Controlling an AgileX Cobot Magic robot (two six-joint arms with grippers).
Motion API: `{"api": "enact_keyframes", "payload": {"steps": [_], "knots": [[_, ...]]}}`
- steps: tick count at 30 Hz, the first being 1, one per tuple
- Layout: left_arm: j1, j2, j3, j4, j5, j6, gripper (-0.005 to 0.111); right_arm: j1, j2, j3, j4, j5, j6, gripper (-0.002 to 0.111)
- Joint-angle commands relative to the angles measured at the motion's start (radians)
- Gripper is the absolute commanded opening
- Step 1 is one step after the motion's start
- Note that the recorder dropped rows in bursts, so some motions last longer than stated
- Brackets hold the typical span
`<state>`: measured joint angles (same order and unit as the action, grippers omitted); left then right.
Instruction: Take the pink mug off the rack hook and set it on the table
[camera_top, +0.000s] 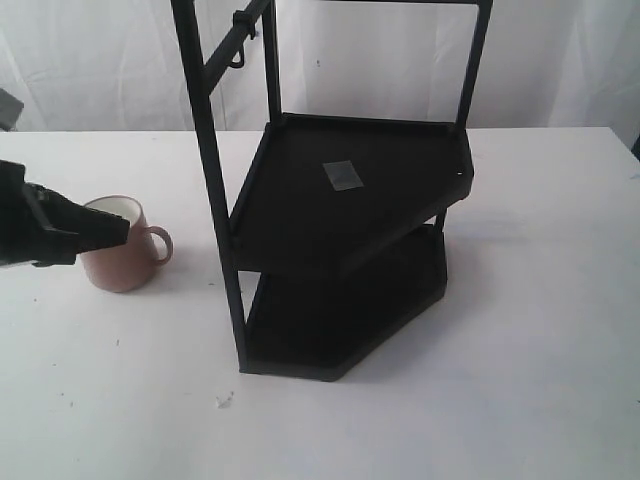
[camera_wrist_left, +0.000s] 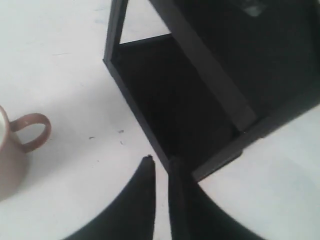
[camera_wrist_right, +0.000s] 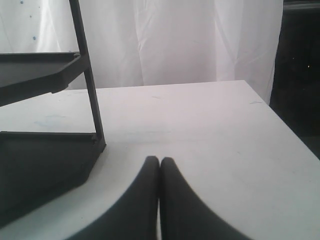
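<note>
The pink mug (camera_top: 122, 262) stands upright on the white table (camera_top: 480, 400), left of the black rack (camera_top: 350, 215), with its handle toward the rack. The mug also shows at the edge of the left wrist view (camera_wrist_left: 12, 155). The rack hook (camera_top: 237, 57) on the slanted bar is bare. My left gripper (camera_top: 120, 229) hovers by the mug's rim, partly hiding it. In its own view, the left gripper (camera_wrist_left: 161, 161) has its fingers a narrow gap apart, holding nothing and pointing at the rack's base. My right gripper (camera_wrist_right: 160, 160) is shut and empty over bare table.
The rack's lower shelf (camera_wrist_left: 170, 105) lies just beyond the left fingertips. A grey square patch (camera_top: 343, 175) sits on the upper shelf. A white curtain (camera_top: 100, 60) hangs behind. The table's edge (camera_wrist_right: 292, 135) is well away from the right gripper.
</note>
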<state>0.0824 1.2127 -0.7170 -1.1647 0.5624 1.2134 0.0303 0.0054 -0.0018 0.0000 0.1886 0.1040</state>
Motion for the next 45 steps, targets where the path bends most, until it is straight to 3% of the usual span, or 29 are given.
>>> {"api": "enact_keyframes", "payload": {"steps": [1,10,17,45], "knots": [[-0.002,-0.172,0.037,0.057,0.041,-0.122,0.000,-0.003,-0.005,0.002,0.000,-0.010,0.002,0.000],[-0.002,-0.611,0.175,0.128,-0.127,-0.368,0.000,-0.003,-0.005,0.002,0.000,-0.010,0.002,0.000],[-0.002,-0.790,0.197,0.137,-0.093,-0.436,0.000,-0.003,-0.005,0.002,0.000,-0.010,0.002,0.000],[-0.002,-0.854,0.208,0.137,-0.071,-0.426,0.000,-0.003,-0.005,0.002,0.000,-0.010,0.002,0.000]]}}
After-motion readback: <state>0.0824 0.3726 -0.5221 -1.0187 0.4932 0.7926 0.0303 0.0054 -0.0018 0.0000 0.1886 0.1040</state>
